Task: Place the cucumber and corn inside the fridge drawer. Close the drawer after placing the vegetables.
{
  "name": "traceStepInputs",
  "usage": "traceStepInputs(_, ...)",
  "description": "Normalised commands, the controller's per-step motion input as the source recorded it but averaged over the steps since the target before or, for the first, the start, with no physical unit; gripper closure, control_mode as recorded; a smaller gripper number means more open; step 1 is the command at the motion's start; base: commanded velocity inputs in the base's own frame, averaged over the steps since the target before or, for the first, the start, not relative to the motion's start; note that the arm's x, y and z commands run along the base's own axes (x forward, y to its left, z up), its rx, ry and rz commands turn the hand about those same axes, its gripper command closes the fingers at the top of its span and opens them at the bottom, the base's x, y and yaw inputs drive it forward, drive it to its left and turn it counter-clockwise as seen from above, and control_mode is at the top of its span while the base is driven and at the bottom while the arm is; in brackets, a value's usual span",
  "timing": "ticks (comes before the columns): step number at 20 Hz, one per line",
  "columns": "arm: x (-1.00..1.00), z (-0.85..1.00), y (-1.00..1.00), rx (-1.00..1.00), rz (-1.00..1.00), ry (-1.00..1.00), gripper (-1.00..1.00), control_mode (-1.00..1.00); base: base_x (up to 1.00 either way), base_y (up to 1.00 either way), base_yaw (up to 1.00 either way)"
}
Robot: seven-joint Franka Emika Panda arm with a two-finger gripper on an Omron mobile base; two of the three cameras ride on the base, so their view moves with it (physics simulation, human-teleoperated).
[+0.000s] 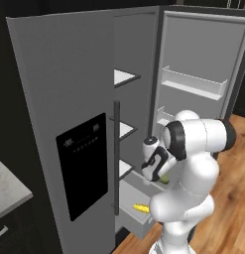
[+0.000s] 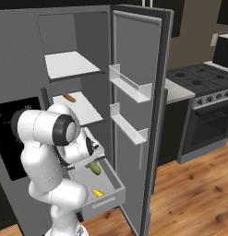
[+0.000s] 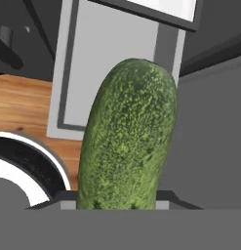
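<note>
My gripper (image 2: 91, 162) is shut on the dark green cucumber (image 2: 94, 167), which hangs over the open fridge drawer (image 2: 105, 204). In the hand view the cucumber (image 3: 127, 141) stands upright between the jaws and leaves the fingertips in sight. From the left base view, the cucumber (image 1: 165, 179) pokes out under the hand, above the drawer (image 1: 139, 223). The yellow corn (image 2: 98, 193) lies inside the drawer near its front; the left base view also has the corn (image 1: 140, 208) on the drawer floor.
The right fridge door (image 2: 134, 115) stands open with two white door bins (image 2: 129, 87). White shelves (image 2: 71, 64) sit above the drawer, one carrying a small brown item (image 2: 69, 97). The left door (image 1: 69, 124) with its black dispenser panel is close. A stove (image 2: 203, 83) stands to the right.
</note>
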Motion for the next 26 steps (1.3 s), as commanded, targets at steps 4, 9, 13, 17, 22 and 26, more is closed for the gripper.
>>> traceStepInputs(4, 0.56, -0.67, 0.0, 0.0, 0.0, 0.03, 1.0, -1.0, 0.0, 0.0, 0.0)
traceStepInputs(9, 0.34, -0.49, 0.0, 0.01, 0.0, 0.0, 1.0, -1.0, 0.0, 0.0, 0.0)
traceStepInputs(13, 0.22, -0.49, 0.0, 0.01, 0.0, 0.0, 1.0, -1.0, 0.0, 0.0, 0.0)
traceStepInputs(17, 0.23, -0.52, 0.02, 0.01, 0.0, 0.02, 1.0, -1.0, 0.0, 0.0, 0.0)
traceStepInputs(22, 0.19, -0.55, 0.11, 0.0, 0.0, 0.07, 1.0, -1.0, 0.0, 0.0, 0.0)
traceStepInputs(26, 0.19, -0.51, 0.09, 0.0, 0.0, 0.05, 1.0, -1.0, 0.0, 0.0, 0.0)
